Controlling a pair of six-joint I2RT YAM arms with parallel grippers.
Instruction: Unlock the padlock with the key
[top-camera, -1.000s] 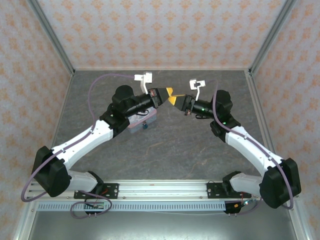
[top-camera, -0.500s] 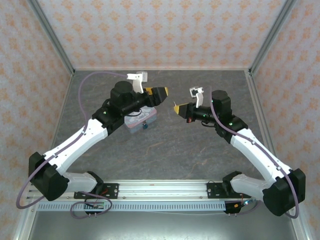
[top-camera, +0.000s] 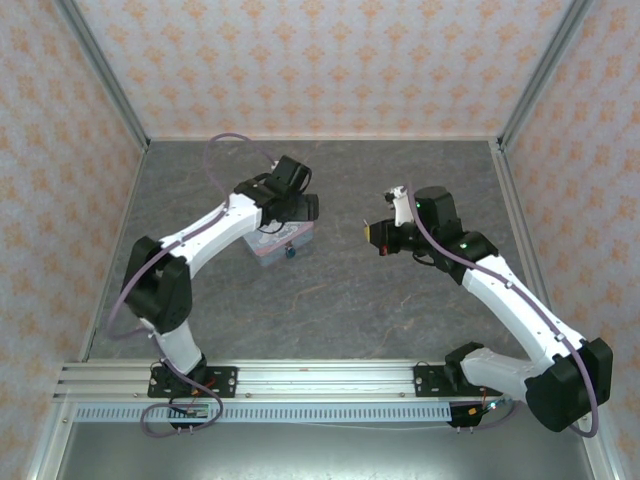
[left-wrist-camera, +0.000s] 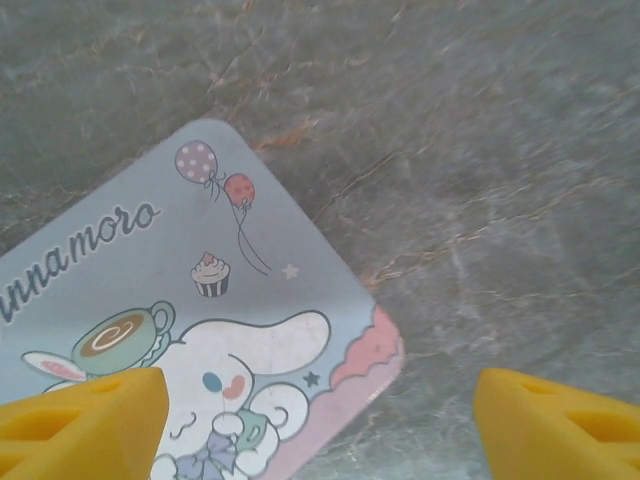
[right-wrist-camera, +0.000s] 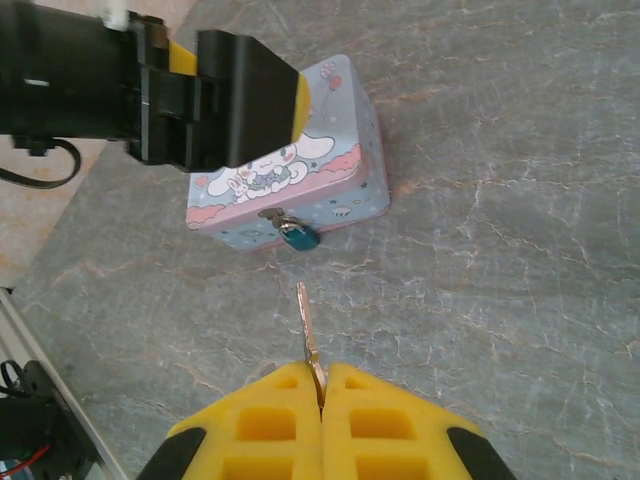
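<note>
Padlock (right-wrist-camera: 298, 237) hangs at the tin's (right-wrist-camera: 335, 185) front, clear from right wrist. I see the key (right-wrist-camera: 308, 328) pinched in right gripper (right-wrist-camera: 322, 380), aimed at it. Left gripper (left-wrist-camera: 318, 412) hovers spread over the lid.

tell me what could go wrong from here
1. The key is pinched only at its end by the right gripper, so it may twist or slip on contact.
2. The padlock hangs free from the tin. The left gripper is open above the tin, holding nothing, so padlock or tin may shift when pushed.
</note>
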